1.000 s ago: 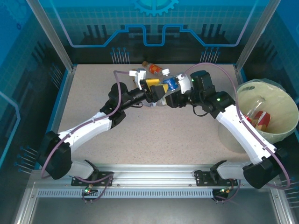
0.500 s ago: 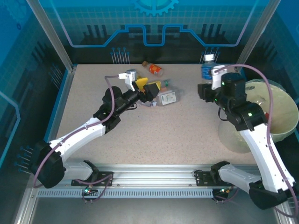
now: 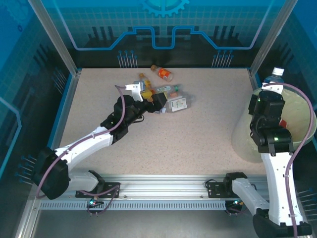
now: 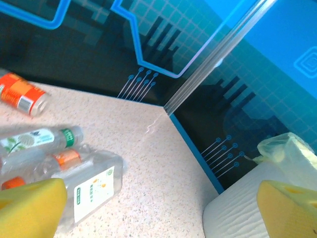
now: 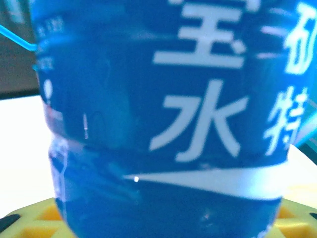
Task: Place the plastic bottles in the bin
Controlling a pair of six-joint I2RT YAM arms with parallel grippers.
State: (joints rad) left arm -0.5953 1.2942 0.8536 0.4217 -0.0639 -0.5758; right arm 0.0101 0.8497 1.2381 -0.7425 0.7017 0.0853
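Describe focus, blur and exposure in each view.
Top external: evenly lit and sharp, with soft shadows under the arms on the speckled table. Left wrist: the yellow finger pads in the near corners are out of focus, and the orange-labelled plastic bottle is slightly soft. Right wrist: the blue-labelled plastic bottle is too close, its white lettering smeared, and the background at left is blown out white.

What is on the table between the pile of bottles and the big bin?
Nothing. In the top view, the speckled table is bare between the pile of plastic bottles and the bin.
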